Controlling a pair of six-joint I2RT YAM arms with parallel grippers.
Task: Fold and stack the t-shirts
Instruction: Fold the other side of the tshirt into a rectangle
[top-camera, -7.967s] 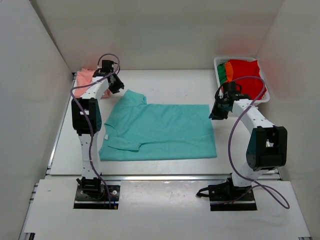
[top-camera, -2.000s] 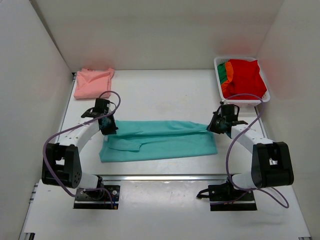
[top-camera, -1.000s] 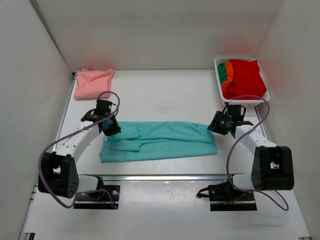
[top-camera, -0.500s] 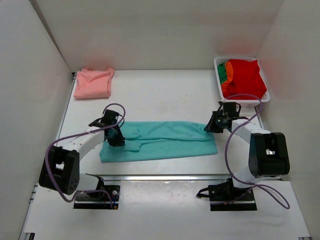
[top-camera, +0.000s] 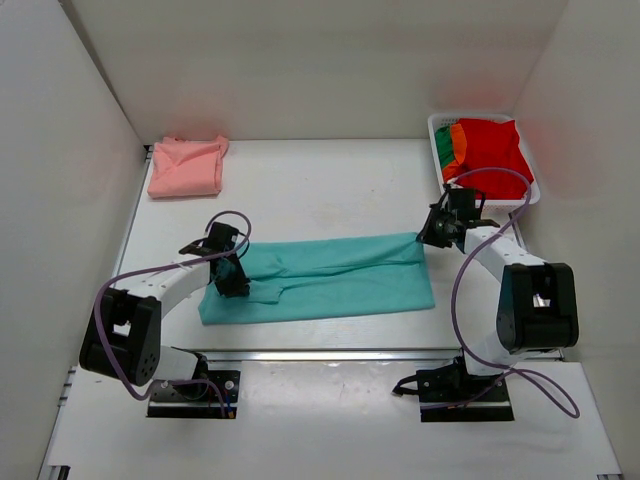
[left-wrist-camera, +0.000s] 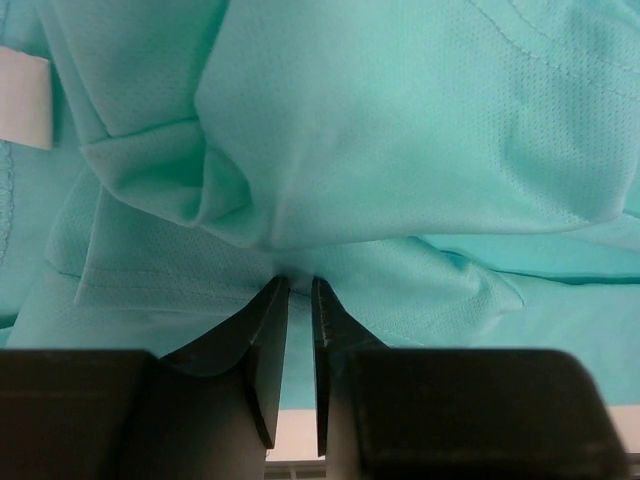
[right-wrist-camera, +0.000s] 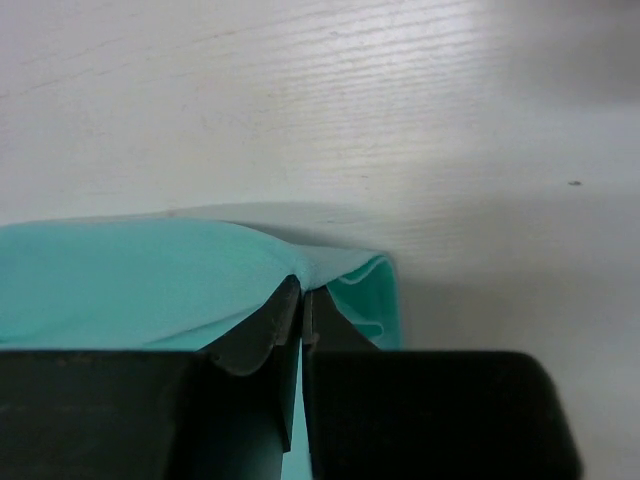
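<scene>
The teal t-shirt (top-camera: 330, 282) lies folded lengthwise into a long band across the middle of the table. My left gripper (top-camera: 232, 278) is low at its left end, by the sleeve. It is just opening on a bunched fold of the teal cloth (left-wrist-camera: 400, 120), with the fingertips (left-wrist-camera: 298, 282) letting it go. My right gripper (top-camera: 430, 236) is at the band's far right corner, shut on the folded teal edge (right-wrist-camera: 120, 280) at its tips (right-wrist-camera: 302, 292). A folded salmon pink t-shirt (top-camera: 186, 166) lies at the back left. Red (top-camera: 490, 150), orange (top-camera: 458, 138) and green (top-camera: 444, 150) shirts fill the basket.
The white plastic basket (top-camera: 433, 123) stands at the back right against the wall, just behind my right arm. White walls close in the left, right and back. The table's metal front rail (top-camera: 330, 353) runs just in front of the teal shirt.
The teal shirt's far half has been folded forward, making a narrow band. In the last half second my right gripper has drawn the right corner back; my left gripper has barely moved.
</scene>
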